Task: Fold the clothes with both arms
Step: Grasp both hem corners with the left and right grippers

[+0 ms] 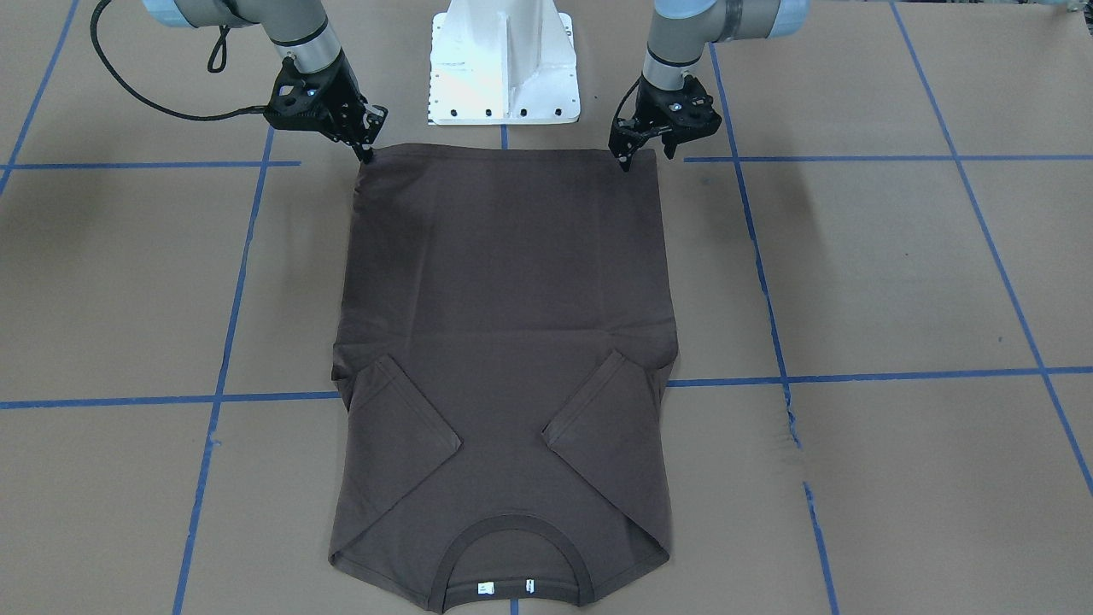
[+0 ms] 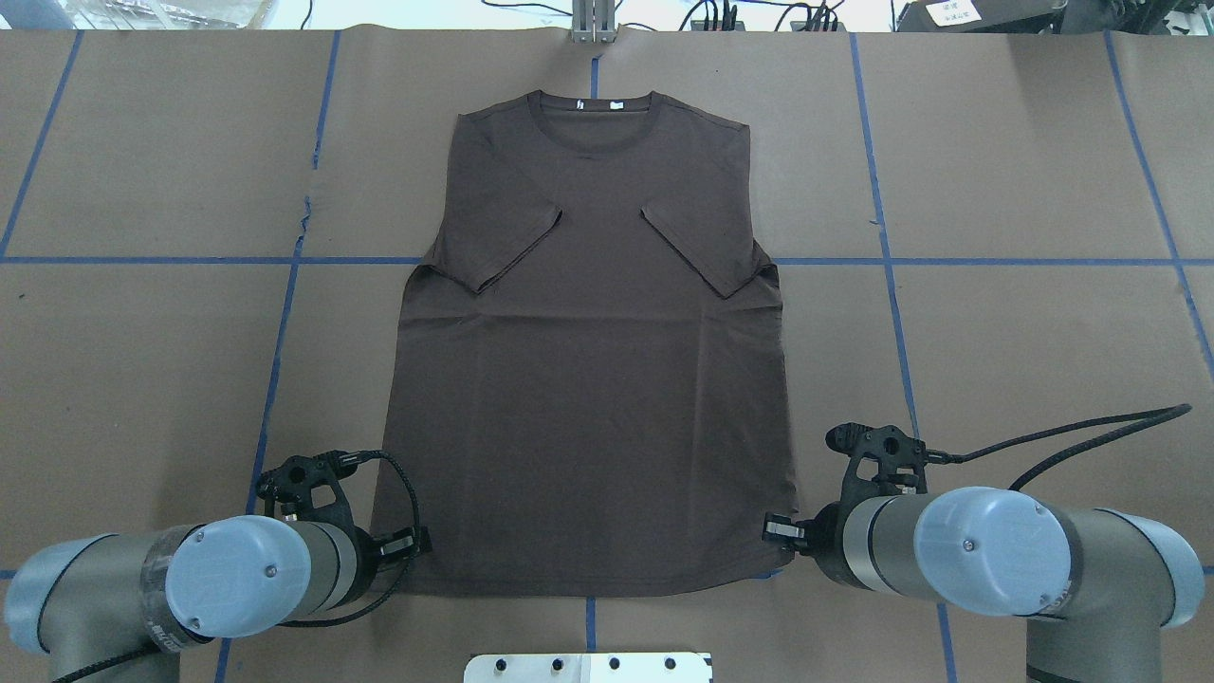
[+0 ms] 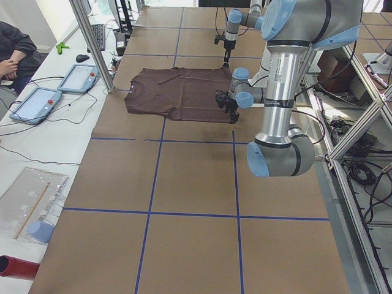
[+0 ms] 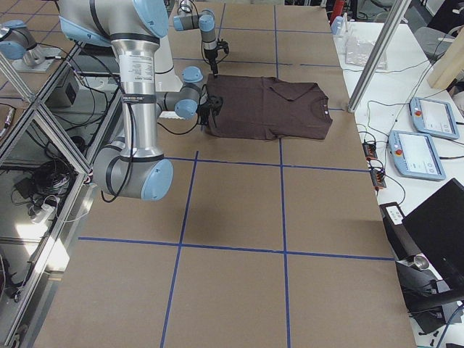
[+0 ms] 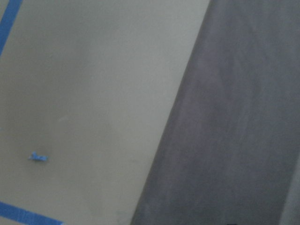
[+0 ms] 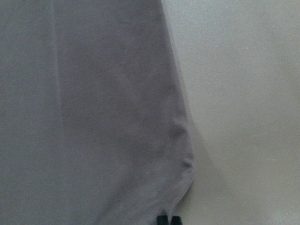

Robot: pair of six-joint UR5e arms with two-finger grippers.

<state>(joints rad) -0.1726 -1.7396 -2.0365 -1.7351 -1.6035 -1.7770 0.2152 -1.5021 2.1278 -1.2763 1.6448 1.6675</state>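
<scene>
The T-shirt [image 1: 504, 282] lay flat on the desk [image 1: 897, 273] with its long axis running straight away from me. Its hem [image 1: 512, 150] was the near edge, just in front of my pedestal [image 1: 504, 68]. Its collar [image 1: 512, 523] was at the far end, and both sleeves [image 1: 410, 427] were folded in over the chest. My two end effectors stood at the two ends of that hem, one to a corner, so neither arm was nearer the cloth than the other. My right end effector [image 1: 369, 152] was down on its corner. In its wrist view the fingertips [image 6: 162, 219] sat pressed almost together at the very edge of the fabric, which I took to be a pinch on the T-shirt. My left end effector [image 1: 646, 158] touched the opposite corner with one finger. It was spread, not pinching, and its wrist view showed only cloth edge and bare desk. From both corners the whole garment stretched away toward the collar. I judged the coming fold would carry the hem outward along that axis, both arms level, or the edge would skew.
</scene>
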